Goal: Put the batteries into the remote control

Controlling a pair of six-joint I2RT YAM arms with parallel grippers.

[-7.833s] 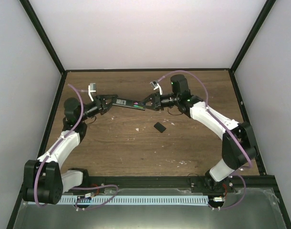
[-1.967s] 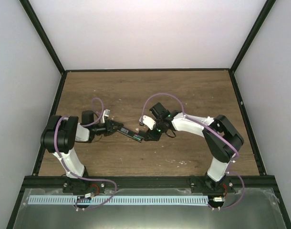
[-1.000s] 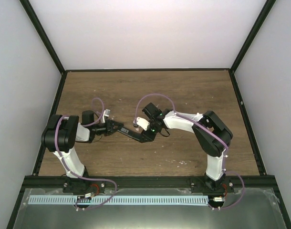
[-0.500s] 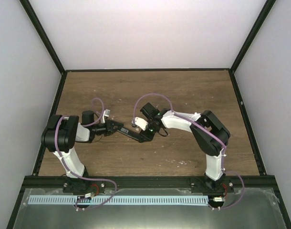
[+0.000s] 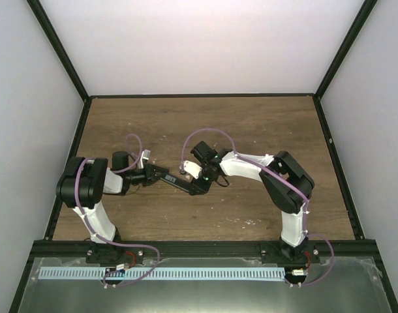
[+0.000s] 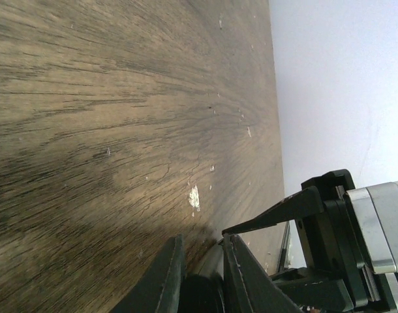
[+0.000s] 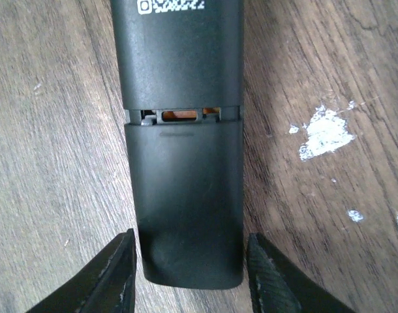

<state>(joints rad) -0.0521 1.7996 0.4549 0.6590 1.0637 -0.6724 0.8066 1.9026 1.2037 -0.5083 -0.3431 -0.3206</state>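
The remote [image 7: 179,78] is held back-up just above the table [image 5: 251,130], near its middle, between the two arms. Its cover [image 7: 186,195] sits on the battery bay but is not fully home. A thin gap [image 7: 183,116] shows between the cover and the body, with a bit of orange metal inside it. The batteries cannot be seen; they are probably under the cover.

The step in hand looks like closing the cover over that last gap. To do it well, the push should run straight along the remote toward its labelled end, flat to the table. Both edges of the cover should travel together so that it does not skew or jam. The far end needs a firm hold, or the remote will slide away instead of the cover seating. Pressing down hard on the cover would only bind it.

The right gripper [image 7: 189,241] straddles the cover's rounded end. Its fingers [image 7: 114,274] are spread just wider than the remote, one on each side, close to the edges but gripping nothing. Whether they graze the sides is too fine to tell.

The left gripper [image 5: 161,176] is at the remote's other end. In its wrist view the fingers stand narrow, with a dark body between them, so it appears to pinch the remote.
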